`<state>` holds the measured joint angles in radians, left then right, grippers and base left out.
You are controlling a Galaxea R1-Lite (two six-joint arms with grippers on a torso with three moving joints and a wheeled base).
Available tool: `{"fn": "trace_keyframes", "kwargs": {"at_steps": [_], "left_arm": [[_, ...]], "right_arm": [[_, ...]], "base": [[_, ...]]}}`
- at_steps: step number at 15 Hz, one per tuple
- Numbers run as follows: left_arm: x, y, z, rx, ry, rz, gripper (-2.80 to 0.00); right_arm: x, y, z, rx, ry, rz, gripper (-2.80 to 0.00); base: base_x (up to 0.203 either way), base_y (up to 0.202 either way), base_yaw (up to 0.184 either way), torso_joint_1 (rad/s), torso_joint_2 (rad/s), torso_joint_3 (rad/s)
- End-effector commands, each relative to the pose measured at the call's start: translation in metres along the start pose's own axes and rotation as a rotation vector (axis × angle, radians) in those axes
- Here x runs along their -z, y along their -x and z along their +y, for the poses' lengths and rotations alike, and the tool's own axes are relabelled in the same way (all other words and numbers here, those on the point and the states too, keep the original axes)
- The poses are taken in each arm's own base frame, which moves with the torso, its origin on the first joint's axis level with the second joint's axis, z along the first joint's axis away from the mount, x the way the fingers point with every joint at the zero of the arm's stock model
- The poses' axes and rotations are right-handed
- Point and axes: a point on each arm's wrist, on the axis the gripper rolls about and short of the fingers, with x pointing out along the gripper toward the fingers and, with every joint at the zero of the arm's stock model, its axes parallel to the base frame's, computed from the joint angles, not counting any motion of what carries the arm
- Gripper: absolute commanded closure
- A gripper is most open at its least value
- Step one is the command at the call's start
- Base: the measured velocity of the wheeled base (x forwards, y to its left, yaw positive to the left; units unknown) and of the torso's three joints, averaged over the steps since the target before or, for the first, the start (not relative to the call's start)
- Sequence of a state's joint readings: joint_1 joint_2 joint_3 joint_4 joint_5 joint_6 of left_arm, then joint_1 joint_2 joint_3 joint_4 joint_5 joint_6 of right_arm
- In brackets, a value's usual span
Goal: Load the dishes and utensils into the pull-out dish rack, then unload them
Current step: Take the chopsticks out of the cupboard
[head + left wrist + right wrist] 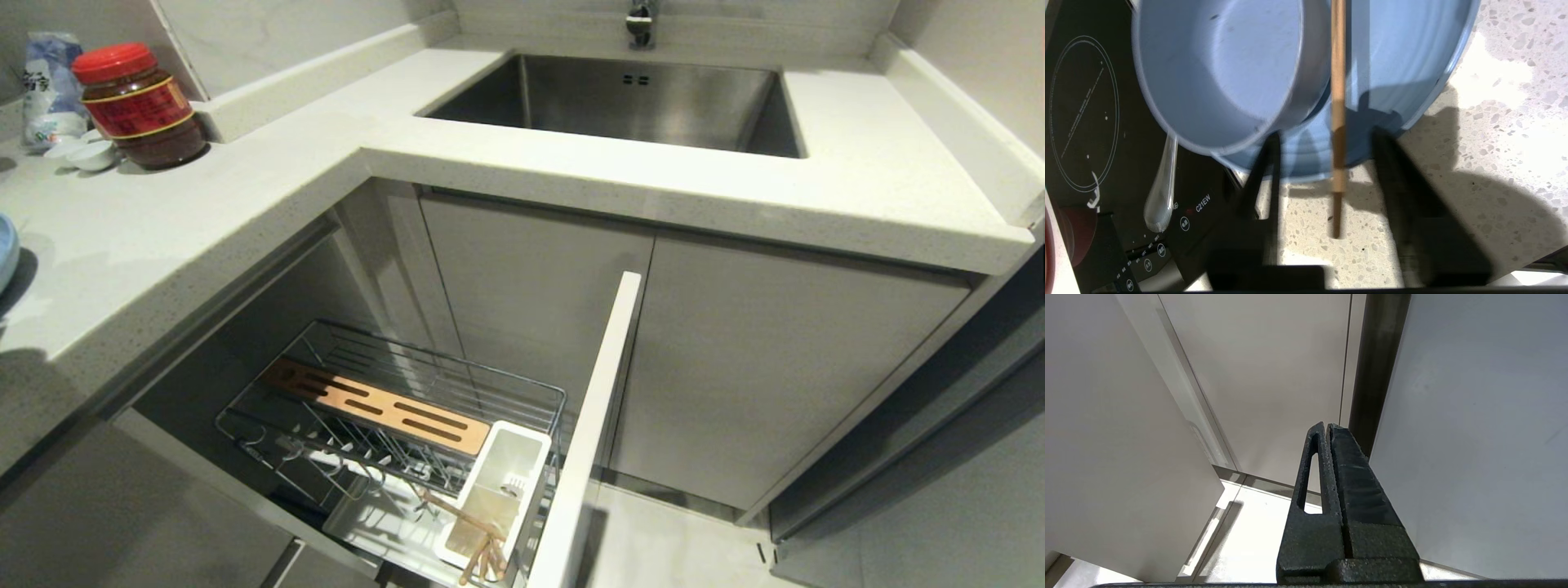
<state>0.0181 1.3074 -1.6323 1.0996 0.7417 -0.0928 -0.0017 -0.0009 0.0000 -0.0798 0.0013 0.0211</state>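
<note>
One chopstick (1338,106) is laid across the plate (1404,69) between the spread left tool (1327,141), while another is seen in the rack (392,408).

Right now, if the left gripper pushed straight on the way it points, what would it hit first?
Most likely the plate: the open left gripper has its fingertips over the plate's near rim, a chopstick lying between its fingers. The bowl sits just off to one side. Depth is unclear, so the rim may pass under the fingers.

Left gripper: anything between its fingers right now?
Yes: in the left wrist view a chopstick runs between the open left gripper fingers, untouched, resting across the plate rim onto the counter.
</note>
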Motion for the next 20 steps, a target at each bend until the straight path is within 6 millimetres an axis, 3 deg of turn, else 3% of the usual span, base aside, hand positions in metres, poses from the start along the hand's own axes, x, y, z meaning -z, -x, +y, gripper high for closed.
{"fn": "trace_keyframes", "kwargs": {"at_steps": [1,8,12,13,17,20], "left_arm": [[0.000,0.001,0.001,-0.004,0.000,0.001,-2.80],[-0.004,0.016,0.014,0.006,0.100,-0.102,-2.80],[-0.014,0.033,0.027,0.034,0.251,-0.273,-2.80],[-0.017,0.039,0.030,0.054,0.299,-0.335,0.00],[-0.035,0.056,0.036,0.149,0.487,-0.532,0.00],[-0.039,0.068,0.028,0.342,0.562,-0.589,0.00]], "right_arm": [[0.007,-0.001,0.000,0.000,0.000,0.024,0.00],[0.007,-0.001,0.000,0.000,0.000,0.024,0.00],[0.007,-0.001,0.000,0.000,0.000,0.024,0.00],[0.007,-0.001,0.000,0.000,0.000,0.025,0.00],[0.007,-0.001,0.000,0.000,0.000,0.025,0.00],[0.007,-0.001,0.000,0.000,0.000,0.024,0.00]], "base": [[0.000,0.000,0.000,0.000,0.00,0.000],[0.000,0.000,0.000,0.000,0.00,0.000],[0.000,0.000,0.000,0.000,0.00,0.000],[0.000,0.000,0.000,0.000,0.00,0.000],[0.000,0.000,0.000,0.000,0.00,0.000],[0.000,0.000,0.000,0.000,0.00,0.000]]}}
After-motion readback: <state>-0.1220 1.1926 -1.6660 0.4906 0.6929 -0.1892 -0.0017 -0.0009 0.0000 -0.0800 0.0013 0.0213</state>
